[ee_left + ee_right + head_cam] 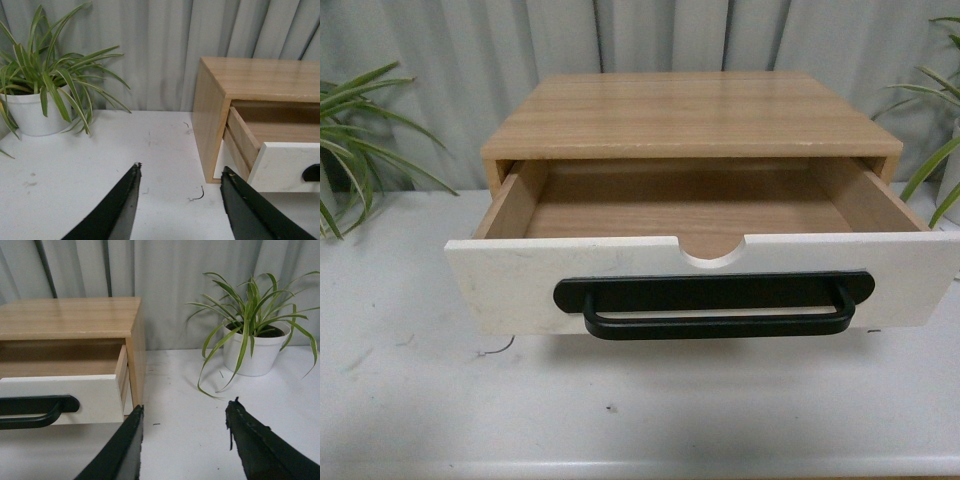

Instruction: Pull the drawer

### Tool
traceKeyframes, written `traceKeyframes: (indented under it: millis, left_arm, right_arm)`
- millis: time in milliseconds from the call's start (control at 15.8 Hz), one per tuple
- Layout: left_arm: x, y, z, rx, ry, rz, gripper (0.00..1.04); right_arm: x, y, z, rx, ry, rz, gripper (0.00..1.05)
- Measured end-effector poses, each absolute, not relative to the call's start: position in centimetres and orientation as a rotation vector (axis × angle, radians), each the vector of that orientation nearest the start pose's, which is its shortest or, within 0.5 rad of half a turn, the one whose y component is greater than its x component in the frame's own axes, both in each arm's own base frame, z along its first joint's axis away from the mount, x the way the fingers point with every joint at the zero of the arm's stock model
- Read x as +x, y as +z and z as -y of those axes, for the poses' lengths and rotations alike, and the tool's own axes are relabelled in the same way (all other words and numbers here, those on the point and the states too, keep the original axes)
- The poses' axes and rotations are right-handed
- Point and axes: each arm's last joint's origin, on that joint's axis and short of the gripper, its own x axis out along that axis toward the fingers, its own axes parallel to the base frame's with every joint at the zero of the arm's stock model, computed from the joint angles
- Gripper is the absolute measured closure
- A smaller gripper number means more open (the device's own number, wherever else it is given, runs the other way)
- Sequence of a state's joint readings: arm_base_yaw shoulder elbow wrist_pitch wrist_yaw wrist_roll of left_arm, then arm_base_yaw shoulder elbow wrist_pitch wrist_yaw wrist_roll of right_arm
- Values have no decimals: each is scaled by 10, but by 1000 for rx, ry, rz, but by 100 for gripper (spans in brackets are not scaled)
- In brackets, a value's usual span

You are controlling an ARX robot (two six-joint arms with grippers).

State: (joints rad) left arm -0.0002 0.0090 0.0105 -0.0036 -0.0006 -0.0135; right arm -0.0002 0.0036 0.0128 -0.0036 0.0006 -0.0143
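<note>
The drawer (510,285) stands pulled far out of its light wooden cabinet (690,115), and its wooden inside is bare. Its white front carries a long black bar handle (715,322) on an oval black plate, with a semicircular notch (712,255) in the top edge. Neither arm shows in the front view. My left gripper (181,172) hangs open over the white table to the left of the cabinet, holding nothing. My right gripper (185,405) is open over the table to the cabinet's right, apart from the drawer (65,400).
A potted spider plant in a white pot (30,112) stands at the left of the cabinet, and another (252,352) at its right. Grey curtains (450,60) hang behind. The white table (620,410) runs in front of the drawer.
</note>
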Motion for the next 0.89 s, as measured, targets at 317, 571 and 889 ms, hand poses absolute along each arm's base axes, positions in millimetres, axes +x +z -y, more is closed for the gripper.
traceKeyframes:
  millis: [317, 571, 889]
  left_arm:
    - [98, 166, 0, -11, 0, -2, 8]
    - [98, 166, 0, -11, 0, -2, 7]
    - [98, 166, 0, -11, 0, -2, 7]
  right_arm:
    - [97, 167, 0, -14, -1, 6, 8]
    - [97, 167, 0, -14, -1, 6, 6]
    - [97, 167, 0, -14, -1, 6, 6]
